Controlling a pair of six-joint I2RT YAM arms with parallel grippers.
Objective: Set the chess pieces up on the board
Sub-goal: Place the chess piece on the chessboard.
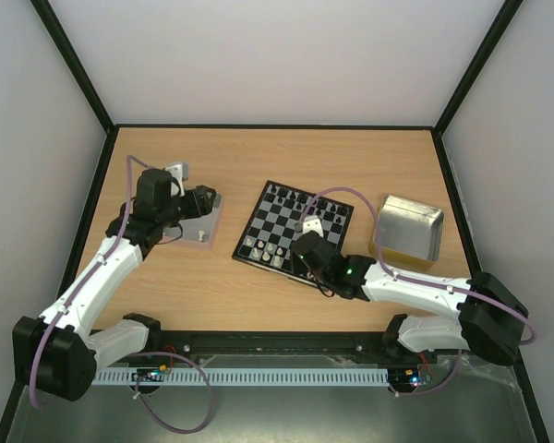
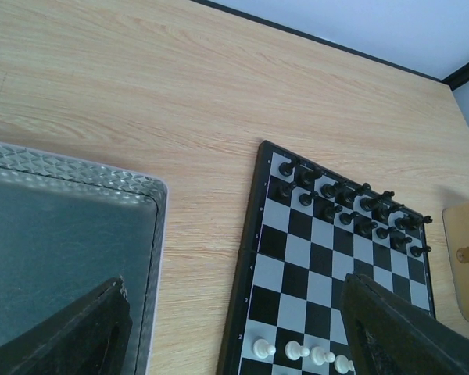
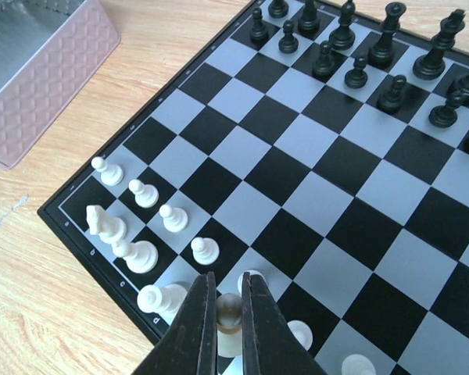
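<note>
the flat square chessboard, with black and pale grey squares and a thin black border, lies on the light wooden table. the small black chess pieces fill two rows along the board's far edge. the small cream-white chess pieces stand in the two rows at the board's near edge, towards its left corner. seven pawns form the inner row, and a knight and taller pieces stand behind them against the border.

the right gripper hangs over that same near edge of the board. its two black fingers are pinched tight on a round-headed cream-white piece in the border row. the fingers hide its base, so i cannot tell whether it rests on the board. a few more cream-white pieces show just to its right.

the left gripper is off the board's left side, above a shiny rectangular metal tray with a quilted rim. this tray lies just beside the board without touching it. the gripper's dark fingers stand wide apart, and only tray, table and board show between them. a second metal tray, brassy in tone, sits off the board's right side, near it but apart.
</note>
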